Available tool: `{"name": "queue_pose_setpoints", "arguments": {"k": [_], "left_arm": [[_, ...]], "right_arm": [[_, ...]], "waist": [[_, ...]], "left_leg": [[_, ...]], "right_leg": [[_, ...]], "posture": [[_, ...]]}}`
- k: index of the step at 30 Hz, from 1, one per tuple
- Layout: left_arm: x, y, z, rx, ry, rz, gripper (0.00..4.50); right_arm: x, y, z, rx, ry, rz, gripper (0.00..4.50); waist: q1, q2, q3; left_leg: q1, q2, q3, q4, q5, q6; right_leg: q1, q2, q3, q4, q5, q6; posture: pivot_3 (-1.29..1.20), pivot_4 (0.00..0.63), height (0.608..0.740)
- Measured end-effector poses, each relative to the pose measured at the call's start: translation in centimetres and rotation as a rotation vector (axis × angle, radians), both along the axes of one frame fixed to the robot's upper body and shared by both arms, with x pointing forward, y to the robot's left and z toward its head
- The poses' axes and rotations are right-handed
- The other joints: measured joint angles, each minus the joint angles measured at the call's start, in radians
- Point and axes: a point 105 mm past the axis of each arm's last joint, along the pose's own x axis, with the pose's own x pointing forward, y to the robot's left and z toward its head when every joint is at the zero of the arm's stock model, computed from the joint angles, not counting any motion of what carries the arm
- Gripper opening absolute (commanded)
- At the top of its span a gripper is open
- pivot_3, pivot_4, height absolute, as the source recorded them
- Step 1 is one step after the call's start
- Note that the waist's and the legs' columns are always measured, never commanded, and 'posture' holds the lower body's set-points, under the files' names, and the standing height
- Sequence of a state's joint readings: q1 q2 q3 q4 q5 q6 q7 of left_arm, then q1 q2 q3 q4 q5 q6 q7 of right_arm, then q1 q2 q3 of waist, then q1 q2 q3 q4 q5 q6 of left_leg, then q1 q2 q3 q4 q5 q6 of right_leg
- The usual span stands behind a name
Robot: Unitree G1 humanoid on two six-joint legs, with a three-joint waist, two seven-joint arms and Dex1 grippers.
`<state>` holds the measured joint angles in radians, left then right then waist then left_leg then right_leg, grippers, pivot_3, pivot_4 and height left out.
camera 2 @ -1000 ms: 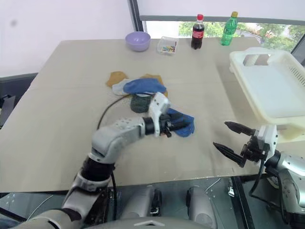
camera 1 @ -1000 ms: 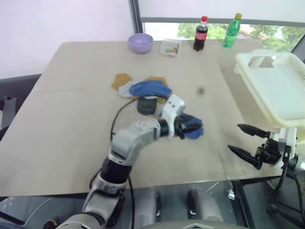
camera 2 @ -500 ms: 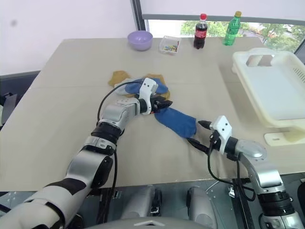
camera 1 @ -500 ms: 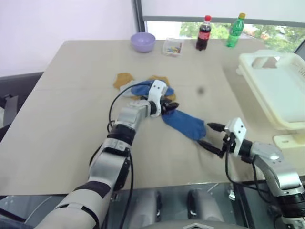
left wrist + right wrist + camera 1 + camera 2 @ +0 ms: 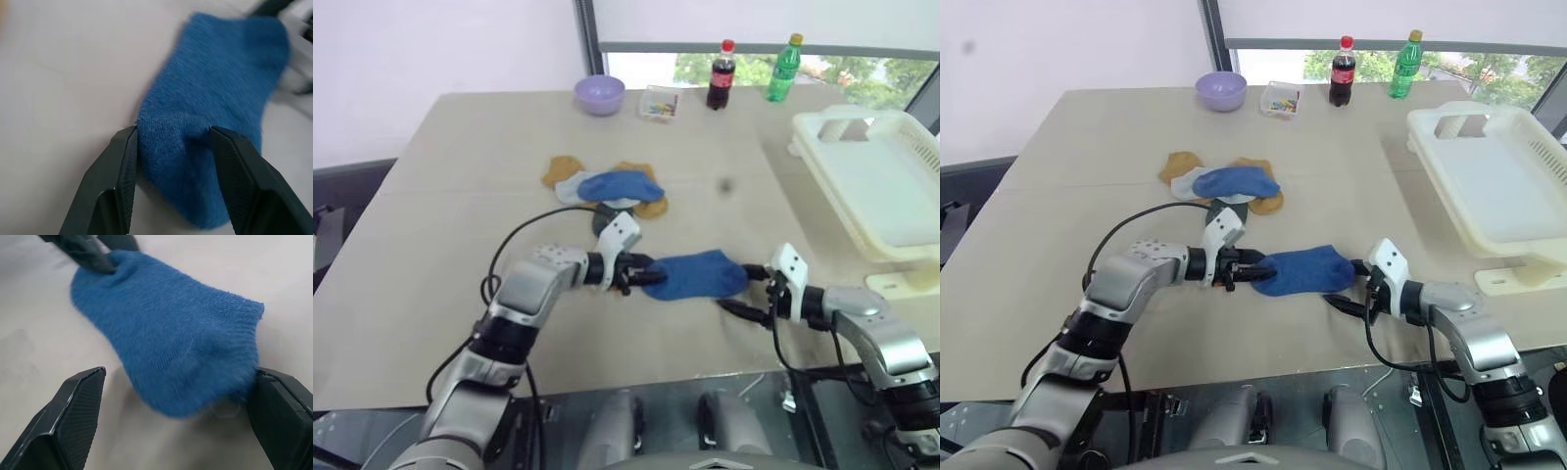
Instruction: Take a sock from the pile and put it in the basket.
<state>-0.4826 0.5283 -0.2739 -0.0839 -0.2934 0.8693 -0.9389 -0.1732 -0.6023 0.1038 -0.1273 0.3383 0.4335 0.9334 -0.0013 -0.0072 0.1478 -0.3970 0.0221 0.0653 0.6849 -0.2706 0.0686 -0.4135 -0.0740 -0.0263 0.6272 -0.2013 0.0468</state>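
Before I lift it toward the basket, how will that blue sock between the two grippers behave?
Likely floppy: the blue sock lies flat, its knit bunched between the left gripper's fingers. Probably light and not slippery, given the fuzzy weave. The free end sits inside the open right gripper, so lifted from one end alone it would probably droop.

No legible text, brand, number or sign. The dark bottle carries a red label and the green bottle a label, lettering unreadable.
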Motion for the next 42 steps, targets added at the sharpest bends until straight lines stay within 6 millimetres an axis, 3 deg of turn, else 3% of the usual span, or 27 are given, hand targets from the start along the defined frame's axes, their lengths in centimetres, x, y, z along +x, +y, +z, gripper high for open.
{"name": "queue_pose_setpoints", "arguments": {"k": [5, 10, 17, 29, 31, 34, 38, 42], "left_arm": [[-0.8, 0.4, -0.1, 0.008, 0.011, -0.006, 2.42], [-3.2, 1.0, -0.2, 0.006, 0.060, -0.032, 2.42], [-5.5, 1.0, -0.6, -0.025, 0.134, -0.067, 2.42], [-4.3, 0.8, -0.9, -0.083, 0.102, -0.020, 2.42], [-4.2, 0.8, -0.9, -0.088, 0.096, -0.019, 2.42], [-3.9, 0.7, -1.0, -0.098, 0.075, -0.019, 2.42], [-2.3, 0.7, -0.6, -0.153, -0.006, 0.043, 2.42], [1.2, 2.7, 1.2, -0.181, -0.141, 0.217, 2.42]], "right_arm": [[-0.5, 0.4, 0.1, 0.007, 0.016, 0.051, 4.50], [-1.8, 0.5, -0.2, 0.003, 0.052, 0.096, 4.50], [-3.1, -0.6, -0.3, -0.044, 0.082, 0.108, 4.50], [-6.4, -2.9, -0.5, -0.086, 0.172, 0.065, 4.50], [-6.3, -3.0, -0.5, -0.087, 0.163, 0.048, 4.50], [-4.4, -3.7, -0.5, -0.112, 0.097, -0.034, 4.50], [-3.4, -4.8, 1.2, -0.073, 0.031, -0.069, 4.50], [-3.5, -5.1, 4.1, 0.060, -0.074, -0.049, 4.50]], "waist": [[0.000, 0.000, 0.000], [-0.009, 0.000, -0.001], [0.000, 0.000, -0.001], [0.017, -0.001, -0.006], [0.017, 0.001, -0.007], [0.017, 0.003, -0.008], [0.021, 0.002, -0.006], [0.018, -0.001, -0.001]], "left_leg": [[0.000, 0.000, 0.000, -0.001, 0.000, 0.000], [0.000, 0.001, 0.000, -0.001, 0.000, 0.000], [0.000, 0.000, 0.000, -0.002, 0.000, 0.000], [0.001, 0.000, -0.002, -0.001, 0.000, 0.000], [0.001, 0.000, -0.002, -0.001, 0.000, -0.001], [0.002, -0.001, -0.002, -0.001, -0.001, -0.002], [-0.001, -0.001, -0.003, -0.001, 0.000, 0.000], [-0.006, -0.001, -0.003, -0.001, 0.000, 0.000]], "right_leg": [[0.000, 0.000, 0.000, 0.000, 0.000, 0.000], [-0.001, 0.000, 0.000, -0.001, 0.000, 0.000], [-0.001, -0.001, -0.001, -0.001, 0.000, 0.000], [0.000, -0.008, -0.004, -0.001, -0.003, 0.004], [0.000, -0.008, -0.004, -0.001, -0.003, 0.004], [0.000, -0.012, -0.007, -0.001, -0.002, 0.004], [-0.001, -0.012, -0.009, -0.001, -0.002, 0.004], [-0.004, -0.007, -0.010, -0.001, 0.000, 0.000]], "posture": [[0.00, 0.150, 0.733], [0.00, 0.150, 0.733], [0.00, 0.150, 0.733], [0.00, 0.150, 0.733], [0.00, 0.150, 0.733], [0.00, 0.150, 0.733], [0.00, 0.150, 0.733], [0.00, 0.150, 0.733]]}}
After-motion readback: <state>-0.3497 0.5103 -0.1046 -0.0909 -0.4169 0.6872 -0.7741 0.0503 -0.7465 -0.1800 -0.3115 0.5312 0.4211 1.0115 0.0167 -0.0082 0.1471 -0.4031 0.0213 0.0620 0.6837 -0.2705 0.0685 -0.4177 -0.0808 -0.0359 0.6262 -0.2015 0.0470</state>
